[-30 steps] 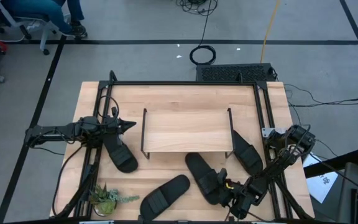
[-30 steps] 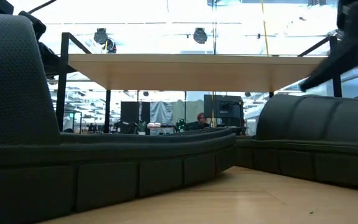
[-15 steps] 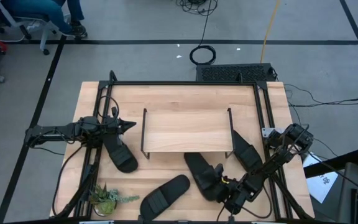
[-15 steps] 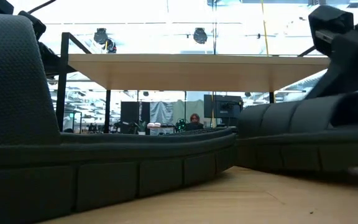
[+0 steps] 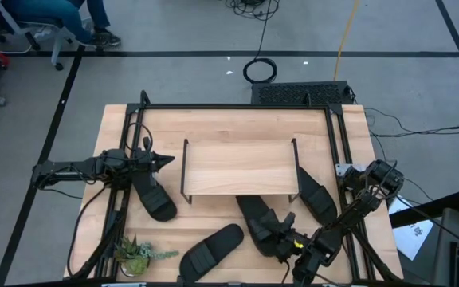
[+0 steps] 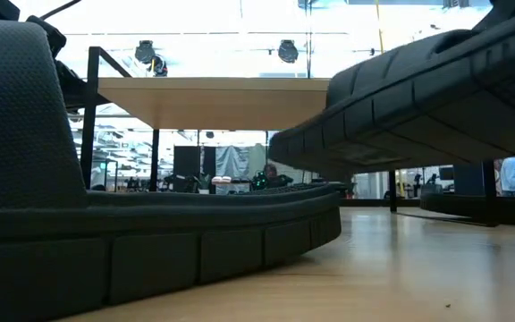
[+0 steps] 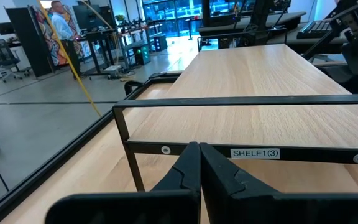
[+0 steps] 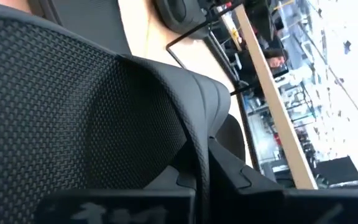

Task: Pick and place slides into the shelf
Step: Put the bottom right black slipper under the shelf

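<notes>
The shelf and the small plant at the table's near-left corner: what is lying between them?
In the high view, one black slide lies between the shelf and the plant; the left gripper rests beside its upper end.

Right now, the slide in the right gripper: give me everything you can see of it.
The slide is matte black, with a long oval sole and a wide ribbed strap whose surface shows a fine dotted texture in the right wrist view. The right gripper is shut on its strap end. In the low view its segmented sole hangs tilted, clear of the table, heel end lowest. It sits just in front of the shelf, heel pointing toward it.
</notes>
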Tool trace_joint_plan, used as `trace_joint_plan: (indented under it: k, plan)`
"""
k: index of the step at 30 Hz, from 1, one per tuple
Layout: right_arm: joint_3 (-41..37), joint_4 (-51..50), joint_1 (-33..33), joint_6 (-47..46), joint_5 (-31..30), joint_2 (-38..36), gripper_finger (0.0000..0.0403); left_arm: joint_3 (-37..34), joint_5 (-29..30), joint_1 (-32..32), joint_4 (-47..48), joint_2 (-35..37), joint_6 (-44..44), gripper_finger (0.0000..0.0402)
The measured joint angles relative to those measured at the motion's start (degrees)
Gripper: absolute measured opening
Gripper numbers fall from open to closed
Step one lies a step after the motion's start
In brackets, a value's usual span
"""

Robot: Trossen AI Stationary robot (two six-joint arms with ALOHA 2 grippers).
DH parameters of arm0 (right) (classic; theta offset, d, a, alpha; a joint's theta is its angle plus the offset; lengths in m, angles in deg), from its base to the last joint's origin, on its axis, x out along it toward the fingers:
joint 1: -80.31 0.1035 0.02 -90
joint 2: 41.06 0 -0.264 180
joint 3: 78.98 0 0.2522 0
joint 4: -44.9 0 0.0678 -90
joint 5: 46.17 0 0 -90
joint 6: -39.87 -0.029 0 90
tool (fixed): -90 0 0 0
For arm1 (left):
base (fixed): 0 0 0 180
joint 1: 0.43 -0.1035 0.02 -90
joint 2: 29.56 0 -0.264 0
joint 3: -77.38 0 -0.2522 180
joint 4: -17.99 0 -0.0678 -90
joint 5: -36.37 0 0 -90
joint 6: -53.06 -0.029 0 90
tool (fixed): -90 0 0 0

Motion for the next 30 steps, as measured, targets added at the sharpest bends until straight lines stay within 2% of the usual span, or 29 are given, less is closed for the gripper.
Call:
trace_joint_plan:
  k: [18,30]
  plan:
    - [0.57,-24.68,-0.96,-27.96,1.95,-0.02,0.0004,0.0,0.22,0.0,0.0,0.0,0.17,0.0001]
    - [0.61,-30.99,-6.6,-32.24,4.87,-0.04,0.0004,0.0,0.22,0.0,0.0,0.0,-0.04,0.0001]
